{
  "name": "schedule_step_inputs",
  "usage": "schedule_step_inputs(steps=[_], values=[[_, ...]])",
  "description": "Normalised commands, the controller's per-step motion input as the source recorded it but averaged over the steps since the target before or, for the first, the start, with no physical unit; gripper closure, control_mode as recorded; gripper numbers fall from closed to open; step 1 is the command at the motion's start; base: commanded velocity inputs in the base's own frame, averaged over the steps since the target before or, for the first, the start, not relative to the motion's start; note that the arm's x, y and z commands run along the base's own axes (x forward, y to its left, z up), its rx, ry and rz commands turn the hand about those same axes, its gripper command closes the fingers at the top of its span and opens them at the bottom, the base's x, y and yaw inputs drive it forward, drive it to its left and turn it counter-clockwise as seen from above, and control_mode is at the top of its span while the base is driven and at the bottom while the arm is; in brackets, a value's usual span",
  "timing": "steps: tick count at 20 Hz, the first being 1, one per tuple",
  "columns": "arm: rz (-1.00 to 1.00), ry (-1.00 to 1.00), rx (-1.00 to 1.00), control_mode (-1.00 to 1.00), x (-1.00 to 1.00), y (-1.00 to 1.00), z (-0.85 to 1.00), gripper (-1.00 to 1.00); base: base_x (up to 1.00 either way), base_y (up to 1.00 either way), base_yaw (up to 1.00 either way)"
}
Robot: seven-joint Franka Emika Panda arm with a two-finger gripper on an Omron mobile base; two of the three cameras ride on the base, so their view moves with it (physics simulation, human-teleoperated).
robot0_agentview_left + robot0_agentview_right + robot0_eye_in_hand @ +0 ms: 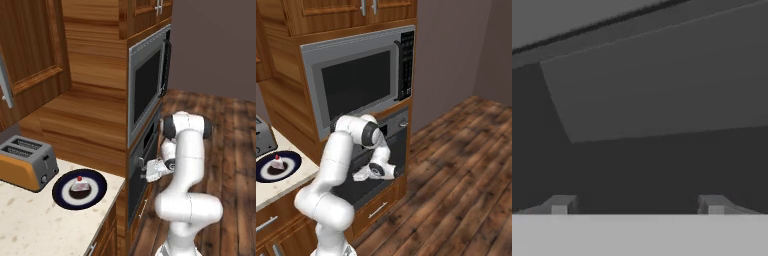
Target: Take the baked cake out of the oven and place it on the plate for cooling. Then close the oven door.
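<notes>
Cake slice [79,185] sits near the middle of the plate [99,191] on my left base feed: white frosting over a dark brown base, one red cherry on top, and far smaller than the plate under it. I see that plate as round and flat, with a dark navy rim, a white ring and a dark centre, resting on the pale speckled counter [30,220] just beside the orange-sided toaster [26,161]. From the right base feed the same cake [276,164] and plate [291,165] show at the counter's edge, well apart from my arm.

My gripper [142,169] hangs right at the front of the dark grey oven [137,172], below the silver-framed microwave [358,79]. On the hand feed both fingertips [559,206] stand wide apart with nothing between them, so I hold nothing. Ahead of them I see a flat dark grey panel with a darker window area; I take it for the oven door [368,172], though the feed is too dim to be sure. In the right base feed that door looks upright against the oven front, my gripper [363,174] close to it.
</notes>
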Motion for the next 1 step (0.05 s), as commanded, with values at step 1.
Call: schedule_step_inputs(steps=[1], values=[[0.00, -0.39, 0.00, -1.00, 0.00, 1.00, 0.00, -1.00, 0.00, 0.00, 0.00]])
